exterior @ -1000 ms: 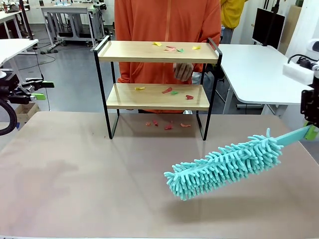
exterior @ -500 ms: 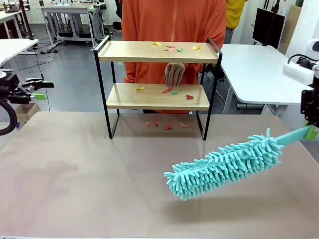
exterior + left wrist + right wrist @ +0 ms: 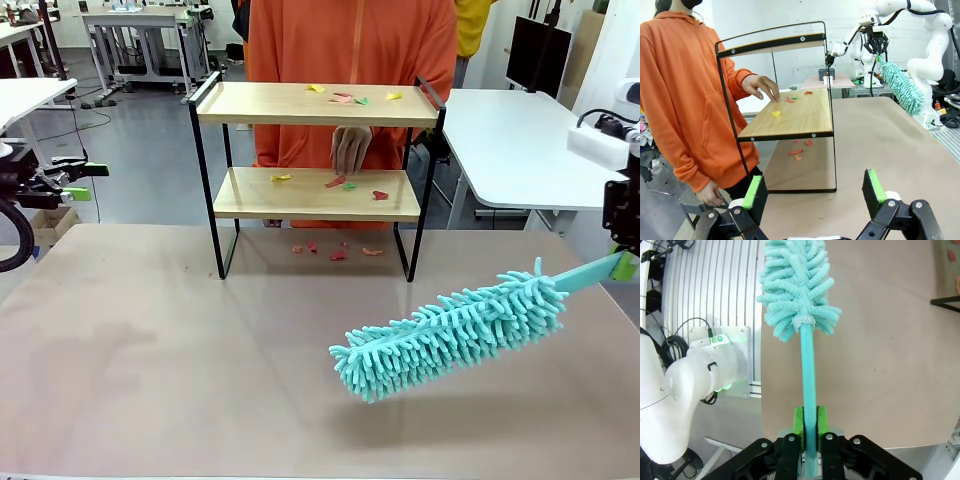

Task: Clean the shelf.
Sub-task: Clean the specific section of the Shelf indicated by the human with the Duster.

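Observation:
The shelf (image 3: 315, 195) stands at the far middle of the table, and small coloured scraps (image 3: 345, 98) lie on its top board, its lower board and the tabletop beneath it. My right gripper (image 3: 624, 264) is at the right edge, shut on the handle of a teal fluffy duster (image 3: 450, 335) that slants down over the table, well in front of the shelf. In the right wrist view the right gripper (image 3: 809, 426) clamps the duster handle (image 3: 808, 370). My left gripper (image 3: 88, 181) hangs open off the table's left side. The left gripper (image 3: 815, 192) faces the shelf (image 3: 790, 117) end-on.
A person in an orange hoodie stands behind the shelf with a hand (image 3: 350, 150) between the boards, fingers near the lower board's scraps (image 3: 776, 113). White tables (image 3: 520, 150) stand to the right and left. The brown tabletop (image 3: 200, 350) in front of the shelf is bare.
The person's hand has shifted left and lowered toward the lower board, and the body has shifted slightly right. Both arms and the duster have stayed still.

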{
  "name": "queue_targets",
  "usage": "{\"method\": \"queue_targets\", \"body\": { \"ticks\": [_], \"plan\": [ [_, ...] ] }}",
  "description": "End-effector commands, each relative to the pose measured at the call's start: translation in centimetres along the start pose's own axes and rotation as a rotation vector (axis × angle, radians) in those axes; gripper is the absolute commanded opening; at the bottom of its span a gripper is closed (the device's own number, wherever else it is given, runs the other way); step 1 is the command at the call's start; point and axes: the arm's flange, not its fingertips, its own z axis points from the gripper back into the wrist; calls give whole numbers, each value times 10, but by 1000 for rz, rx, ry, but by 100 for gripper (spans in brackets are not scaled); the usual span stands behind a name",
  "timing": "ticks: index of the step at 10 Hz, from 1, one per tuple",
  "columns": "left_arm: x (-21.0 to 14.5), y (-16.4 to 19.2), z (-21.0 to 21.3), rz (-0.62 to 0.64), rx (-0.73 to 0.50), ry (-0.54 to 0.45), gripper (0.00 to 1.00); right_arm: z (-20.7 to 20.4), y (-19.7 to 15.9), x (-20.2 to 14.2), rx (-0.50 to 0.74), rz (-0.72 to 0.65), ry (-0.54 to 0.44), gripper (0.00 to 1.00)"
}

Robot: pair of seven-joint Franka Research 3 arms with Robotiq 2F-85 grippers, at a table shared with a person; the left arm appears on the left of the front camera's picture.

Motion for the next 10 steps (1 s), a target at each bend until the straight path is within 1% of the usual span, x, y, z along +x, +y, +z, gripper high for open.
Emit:
{"method": "queue_targets", "body": {
  "ticks": [1, 4, 5, 6, 7, 8, 9, 10],
  "plan": [
    [2, 0, 1, -3, -1, 1, 100, 2, 2, -2, -3, -1, -14, 13],
    [2, 0, 1, -3, -1, 1, 100, 2, 2, -2, -3, -1, -14, 13],
    [2, 0, 1, -3, -1, 1, 100, 0, 0, 0, 0, 0, 0, 13],
    [2, 0, 1, -3, -1, 1, 100, -2, -1, 26, -117, -88, -61, 13],
    [2, 0, 1, -3, -1, 1, 100, -4, 3, 44, -186, -130, -145, 13],
    [2, 0, 1, -3, -1, 1, 100, -8, 9, 58, -215, -173, -207, 13],
    [2, 0, 1, -3, -1, 1, 100, -14, 10, 73, -247, -282, -246, 13],
    [2, 0, 1, -3, -1, 1, 100, -19, 10, 91, -283, -338, -288, 13]
  ]
}}
